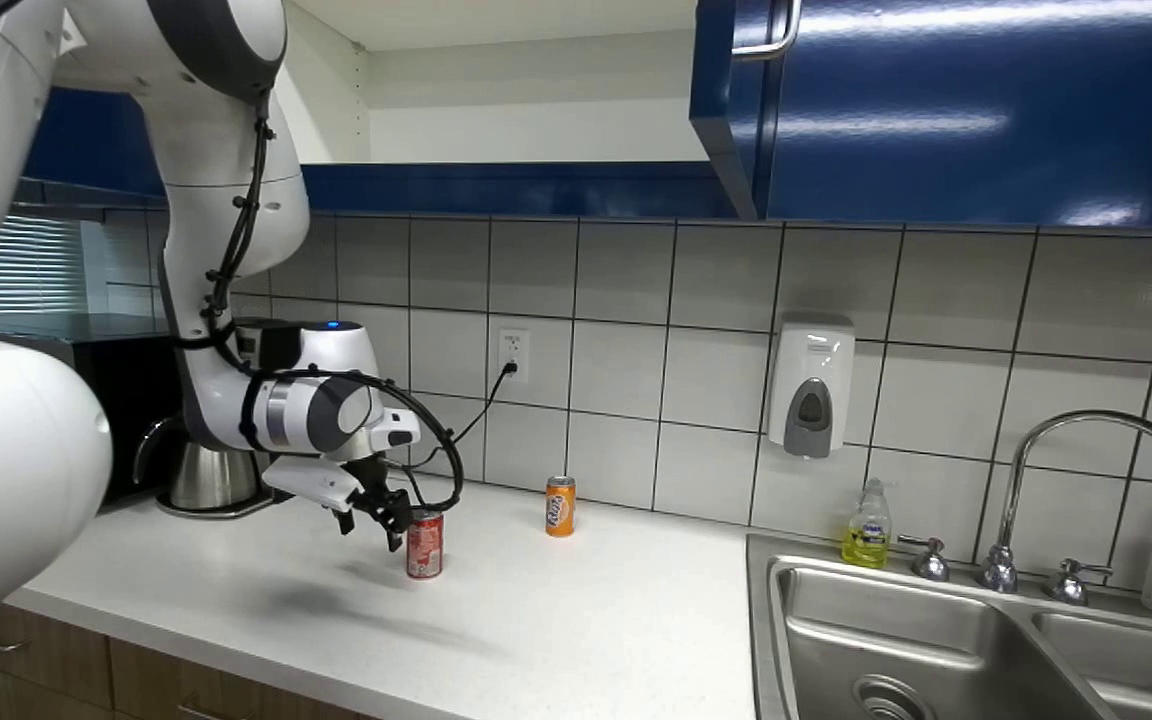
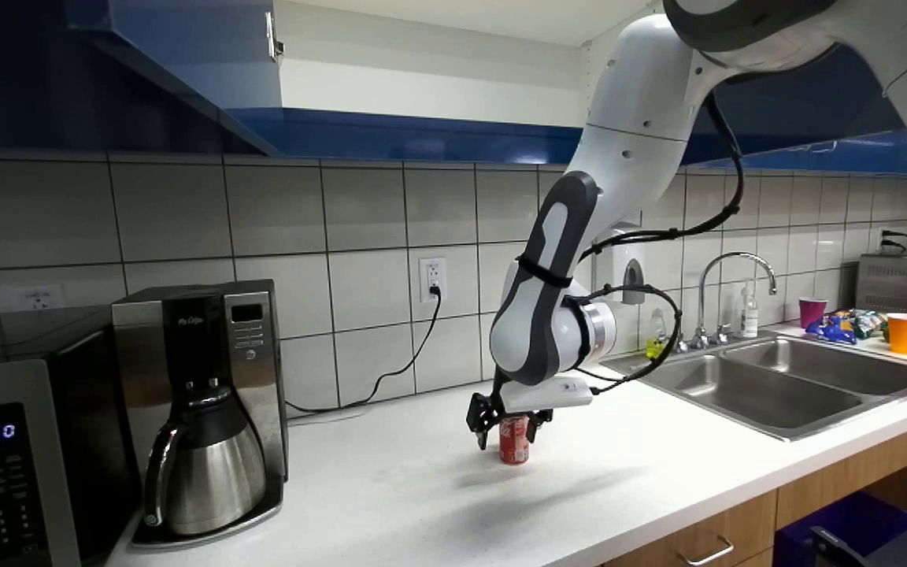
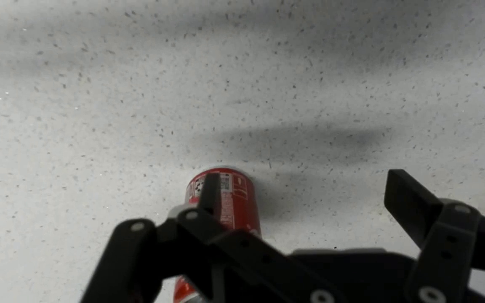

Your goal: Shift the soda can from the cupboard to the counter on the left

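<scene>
White worktop [image 1: 586, 640] along the bottom of an exterior view, beneath an open blue cupboard [image 1: 526, 190] at the top. Left of centre, dark hand [image 1: 370, 534], splayed wide and unladen; just beside, upright on the worktop, small red soda can [image 1: 425, 550].

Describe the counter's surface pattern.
Pale, flecked with small dark specks; the counter shows this best in the wrist view.

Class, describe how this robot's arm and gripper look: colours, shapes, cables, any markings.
The Franka Panda arm is white and rounded, with dark grey panels. A black cable runs along it, held by black straps. It also has a silvery band and a small blue light. The Robotiq gripper is black and angular, with two blocky fingers and paler, round screw heads.
</scene>
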Robot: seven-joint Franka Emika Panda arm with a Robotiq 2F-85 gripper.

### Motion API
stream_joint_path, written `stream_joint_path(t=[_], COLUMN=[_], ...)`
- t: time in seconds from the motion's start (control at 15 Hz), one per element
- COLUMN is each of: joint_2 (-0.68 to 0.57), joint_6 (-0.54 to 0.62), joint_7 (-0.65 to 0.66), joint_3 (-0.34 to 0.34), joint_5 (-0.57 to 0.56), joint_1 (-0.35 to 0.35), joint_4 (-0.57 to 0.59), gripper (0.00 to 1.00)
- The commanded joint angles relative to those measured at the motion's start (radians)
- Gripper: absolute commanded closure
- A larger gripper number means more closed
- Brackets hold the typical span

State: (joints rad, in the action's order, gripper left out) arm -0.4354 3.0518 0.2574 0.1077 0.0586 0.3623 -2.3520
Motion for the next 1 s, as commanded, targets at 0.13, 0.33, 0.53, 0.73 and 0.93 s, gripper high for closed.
stream_joint_path(t=[0.13,0.33,0.53,0.73,0.93], joint_2=[0.124,0.173,0.221,0.193,0.212], joint_6=[-0.133,-0.196,-0.257,-0.248,-0.271], joint_7=[0.034,0.037,0.042,0.029,0.028], joint_3=[-0.006,-0.024,-0.038,-0.068,-0.074], joint_5=[-0.029,-0.041,-0.057,-0.057,-0.057], joint_1=[0.000,-0.020,-0.036,-0.066,-0.073], joint_4=[-0.042,-0.041,-0.035,-0.016,-0.017], gripper=[0.00,0.00,0.00,0.00,0.00])
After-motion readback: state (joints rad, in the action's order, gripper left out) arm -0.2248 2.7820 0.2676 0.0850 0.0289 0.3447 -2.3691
